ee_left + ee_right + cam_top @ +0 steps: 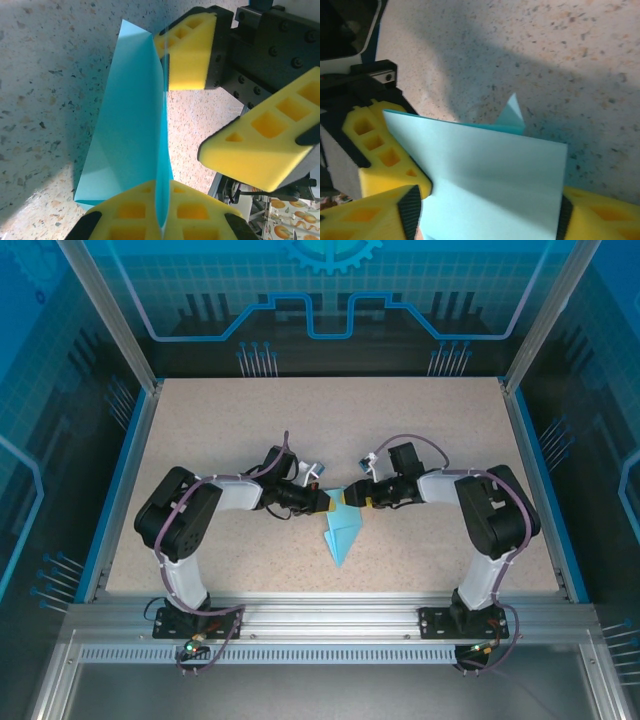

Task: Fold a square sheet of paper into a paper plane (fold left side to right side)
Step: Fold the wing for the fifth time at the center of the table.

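Observation:
The cyan sheet of paper (343, 530) lies at the table's middle, folded into a narrow shape whose point faces the near edge. One flap stands upright (130, 125). My left gripper (162, 210) is shut on that flap's edge, and in the top view it (328, 501) sits at the paper's far end. My right gripper (352, 496) faces it from the right, almost touching. In the right wrist view that gripper (487, 215) is open, and the paper's broad face (490, 170) spans the gap between its fingers. One of its yellow fingers (190, 50) is right against the raised flap.
The speckled beige tabletop (250, 420) is bordered by a blue rim and metal frame posts. Both arms bend inward from their bases at the near edge. A metal rail (330, 625) runs along the front.

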